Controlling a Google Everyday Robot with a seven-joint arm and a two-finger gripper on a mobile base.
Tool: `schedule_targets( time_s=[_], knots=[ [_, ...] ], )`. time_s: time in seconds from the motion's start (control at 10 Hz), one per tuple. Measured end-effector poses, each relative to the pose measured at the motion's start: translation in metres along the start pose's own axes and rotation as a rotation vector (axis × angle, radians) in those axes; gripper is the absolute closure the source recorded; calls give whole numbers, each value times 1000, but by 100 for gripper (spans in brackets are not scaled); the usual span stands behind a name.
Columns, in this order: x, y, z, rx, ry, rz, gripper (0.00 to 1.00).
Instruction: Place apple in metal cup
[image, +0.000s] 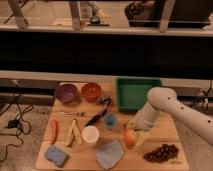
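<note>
The white arm (167, 104) entered from the right, cut off by the frame, and hid much of the gripper (135, 134); whether it gripped anything could not be told. The round orange-red apple (129, 138) showed at the gripper's tip, over the wooden table (80, 161), between a smooth white cup (90, 134) and dark, lumpy grapes (161, 152)

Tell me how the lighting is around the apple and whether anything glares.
Camera view: warm, dim light on the wooden table; the band behind it is nearly black; the gripper sits at the apple, near the table's front edge; no glare there.
</note>
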Motion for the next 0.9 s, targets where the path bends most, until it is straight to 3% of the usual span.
schedule_targets(
  time_s=[0.7,0.9],
  knots=[
    [-2,0,5,-5,-11,-7,98],
    [-2,0,5,-7,-11,-7,78]
  ],
)
